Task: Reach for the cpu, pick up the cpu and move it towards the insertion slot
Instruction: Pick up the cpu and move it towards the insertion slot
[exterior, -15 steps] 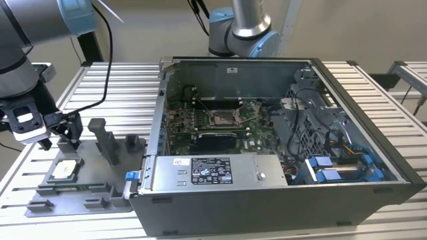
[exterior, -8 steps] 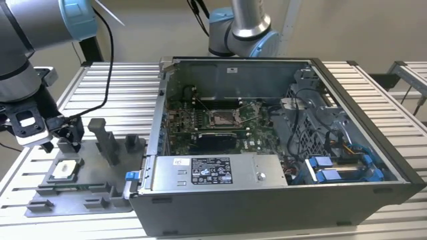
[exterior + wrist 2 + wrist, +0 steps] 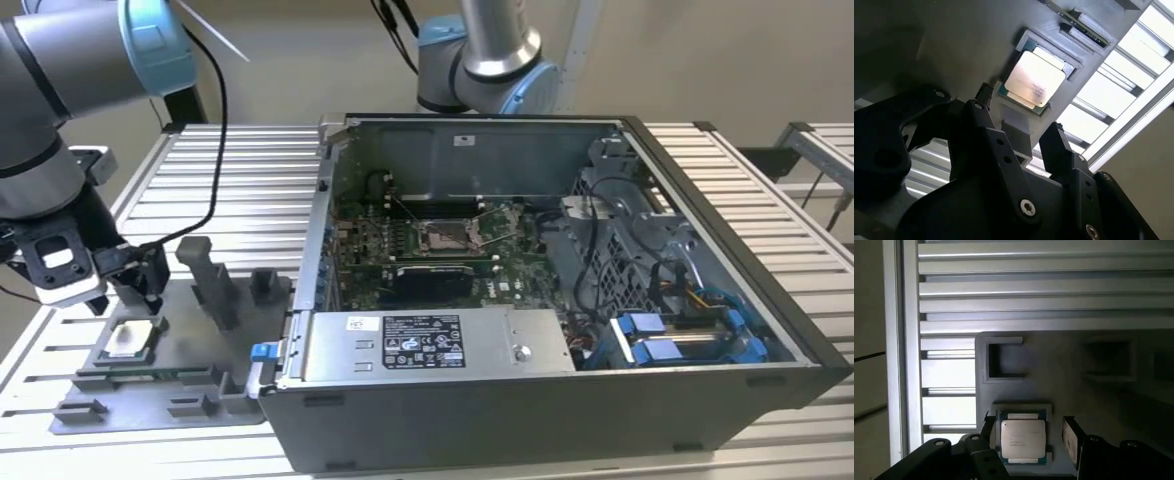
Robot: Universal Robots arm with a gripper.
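Your reach is nearly done. At the lower left of the exterior view the tool (image 3: pixel 124 300) hangs just above the cpu (image 3: pixel 127 340), which lies flat in its recess of the grey tray (image 3: pixel 174 405). In the first wrist view the fingers (image 3: pixel 1071 440) stand wide, one on each side of the chip, not gripping. The lift and the carry to the insertion slot (image 3: pixel 445 237) inside the computer case (image 3: pixel 747 300) are left. The print on the power supply label (image 3: pixel 430 342) is too small to read.

Exterior: high, angled down across the desk (image 3: pixel 240 170), taking in the open case (image 3: pixel 534 410) and tray (image 3: pixel 160 410); middle distance.
First wrist: close, straight down on the tray.
Second wrist: close, slanting past the hand (image 3: pixel 1021 112).
Shared: the cpu (image 3: pixel 130 340) in the tray, in all three.
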